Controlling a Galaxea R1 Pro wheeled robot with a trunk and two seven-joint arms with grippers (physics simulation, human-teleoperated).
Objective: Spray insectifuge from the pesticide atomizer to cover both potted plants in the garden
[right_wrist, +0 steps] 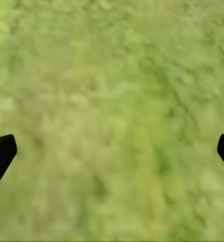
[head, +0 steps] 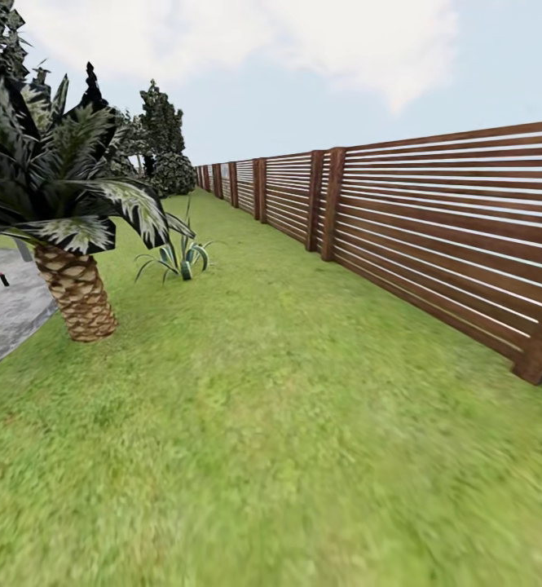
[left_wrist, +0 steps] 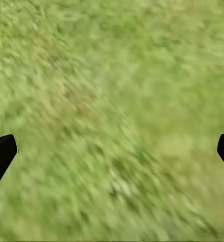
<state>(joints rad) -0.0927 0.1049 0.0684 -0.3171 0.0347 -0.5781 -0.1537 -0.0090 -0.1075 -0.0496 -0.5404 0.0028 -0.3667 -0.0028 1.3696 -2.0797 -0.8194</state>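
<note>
head cam: i'm looking along a lawn (head: pixel 287 408) with a brown slatted fence (head: pixel 434 236) running down the right side into the distance. at left stands a palm (head: pixel 67 204) with a scaly brown trunk, and just behind it a thin-bladed spiky clump (head: pixel 181 257). dark trees (head: pixel 163 139) stand further back near the fence line. a grey paved patch (head: pixel 6 314) shows at the left edge, beside the palm's trunk. on it sits a tiny dark upright object with a red mark (head: pixel 4 280), possibly the pesticide atomizer; too small to confirm.

left gripper (left_wrist: pixel 112 154): fingertips spread wide apart over blurred grass, nothing between them.

right gripper (right_wrist: pixel 112 154): same, spread wide, empty, grass below.
</note>
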